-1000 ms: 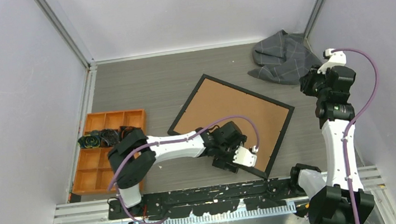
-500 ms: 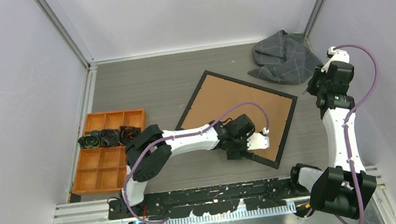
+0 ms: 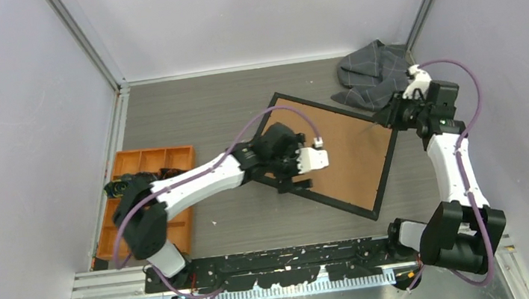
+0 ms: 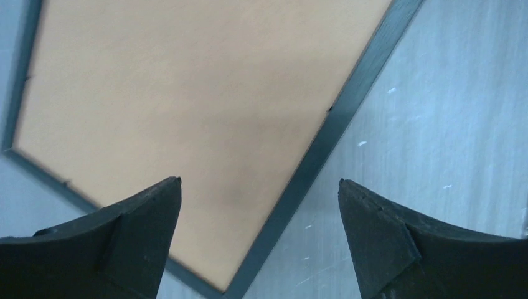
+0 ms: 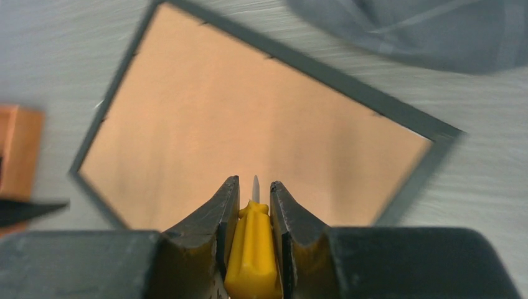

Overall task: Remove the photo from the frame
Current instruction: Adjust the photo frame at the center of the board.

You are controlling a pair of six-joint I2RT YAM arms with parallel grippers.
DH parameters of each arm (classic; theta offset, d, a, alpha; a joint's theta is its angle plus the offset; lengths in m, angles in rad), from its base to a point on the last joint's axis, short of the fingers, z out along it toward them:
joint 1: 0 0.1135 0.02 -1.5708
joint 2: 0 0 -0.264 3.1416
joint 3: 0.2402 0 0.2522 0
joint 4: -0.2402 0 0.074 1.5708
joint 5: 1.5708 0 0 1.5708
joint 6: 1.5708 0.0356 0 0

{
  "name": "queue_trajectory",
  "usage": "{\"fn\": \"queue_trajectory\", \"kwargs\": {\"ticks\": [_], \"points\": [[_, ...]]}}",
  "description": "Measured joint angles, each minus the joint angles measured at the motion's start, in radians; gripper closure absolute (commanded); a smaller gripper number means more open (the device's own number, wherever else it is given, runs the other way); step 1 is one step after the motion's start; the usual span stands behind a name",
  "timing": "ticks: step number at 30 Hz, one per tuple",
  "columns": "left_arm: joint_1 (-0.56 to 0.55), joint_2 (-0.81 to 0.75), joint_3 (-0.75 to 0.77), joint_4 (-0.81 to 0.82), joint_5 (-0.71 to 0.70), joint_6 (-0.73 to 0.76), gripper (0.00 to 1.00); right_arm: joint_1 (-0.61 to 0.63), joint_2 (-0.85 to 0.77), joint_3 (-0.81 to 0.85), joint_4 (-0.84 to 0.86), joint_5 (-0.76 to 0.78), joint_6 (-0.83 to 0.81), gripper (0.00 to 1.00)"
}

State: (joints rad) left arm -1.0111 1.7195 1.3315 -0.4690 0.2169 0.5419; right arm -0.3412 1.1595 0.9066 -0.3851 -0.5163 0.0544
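Observation:
The frame [image 3: 345, 155] lies face down mid-table, brown board back up inside a thin black border. The photo is hidden beneath that board. My left gripper [image 3: 294, 182] hovers open over the frame's near-left edge. In the left wrist view its fingertips [image 4: 259, 182] straddle the black border [image 4: 324, 131], touching nothing. My right gripper [image 3: 391, 114] is at the frame's far right corner, shut on a yellow-handled tool [image 5: 254, 249] with a thin pale tip that points at the board [image 5: 249, 112].
A crumpled grey cloth [image 3: 377, 76] lies at the back right, just beyond the frame's corner. An orange compartment tray [image 3: 143, 231] holding dark bundles [image 3: 137, 183] sits at the left. Walls close in on three sides.
My left arm swung from the frame's near right corner to its left side. The frame shifted slightly right and away. My right gripper came down and inward to the frame's far right corner.

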Motion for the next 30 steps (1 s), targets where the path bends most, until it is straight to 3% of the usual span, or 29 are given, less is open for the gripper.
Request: {"fn": "queue_trajectory", "kwargs": {"ticks": [4, 7, 13, 20, 30], "points": [[0.057, -0.159, -0.209, 0.115, -0.070, 0.082, 0.00, 0.118, 0.016, -0.004, 0.006, -0.157, -0.050, 0.99], [0.064, -0.138, -0.356, 0.202, -0.132, 0.130, 0.00, 0.289, 0.051, -0.020, 0.009, -0.273, -0.114, 0.99], [0.219, -0.100, -0.343, 0.249, -0.098, 0.088, 0.00, 0.305, 0.086, -0.029, 0.013, -0.306, -0.135, 0.99], [0.385, -0.060, -0.156, 0.240, -0.047, -0.045, 0.00, 0.305, 0.034, -0.068, 0.051, -0.284, -0.131, 0.99], [0.499, 0.361, 0.386, 0.203, 0.025, -0.333, 0.00, 0.217, -0.031, -0.072, 0.085, -0.215, -0.113, 0.99]]}}
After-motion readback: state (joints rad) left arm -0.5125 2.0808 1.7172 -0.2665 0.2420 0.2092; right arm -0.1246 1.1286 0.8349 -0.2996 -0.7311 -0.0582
